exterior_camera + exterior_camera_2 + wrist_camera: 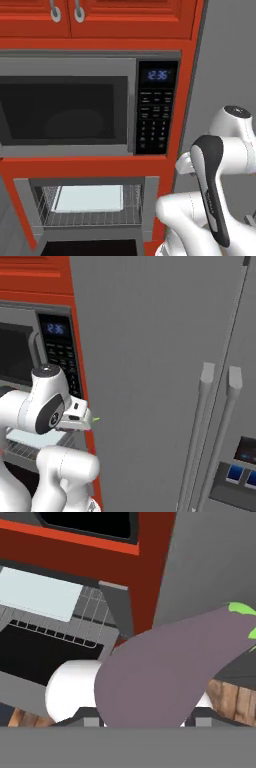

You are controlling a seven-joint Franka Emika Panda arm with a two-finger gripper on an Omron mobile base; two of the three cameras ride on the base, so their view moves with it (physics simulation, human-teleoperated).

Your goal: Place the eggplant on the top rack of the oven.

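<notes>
Eggplant [165, 672] filled the near hand view, apparently clamped in the gripper; pickup done. The top rack [90, 216] of the oven [150, 200] remained unreached.

Microwave [70, 107] under red cabinets [95, 17]; grey fridge [165, 381] at right.

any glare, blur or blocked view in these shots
Left base view: even flat light, no glare on the microwave window, the clock slightly soft. Hand view: the eggplant looms large and close, hiding part of the oven. Right base view: clean, no hard shadows.
</notes>
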